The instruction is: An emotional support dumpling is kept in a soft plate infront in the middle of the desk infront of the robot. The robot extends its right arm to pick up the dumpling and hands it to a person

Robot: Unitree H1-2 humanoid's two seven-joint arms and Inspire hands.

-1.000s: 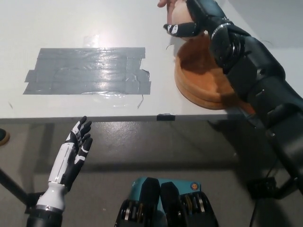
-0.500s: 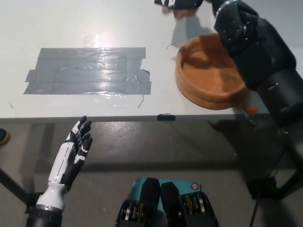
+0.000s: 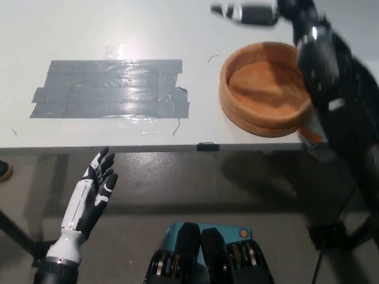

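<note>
I see the round, soft orange plate (image 3: 265, 94) empty near the white desk's (image 3: 106, 29) right front edge. My black right hand (image 3: 249, 12) is blurred at the far edge; I cannot tell its grip, and the dumpling is not visible. My white left hand (image 3: 92, 192) rests with fingers spread, below the front edge, near glossy grey tape (image 3: 112, 89).

One plate (image 3: 237, 112), one grey tape patch (image 3: 112, 89).

My right hand (image 3: 251, 12), a second ago just past the plate's far rim with the pale dumpling against its fingers, has risen higher near the picture's top edge, blurred. The dumpling no longer shows. The plate's brown floor now lies uncovered.
</note>
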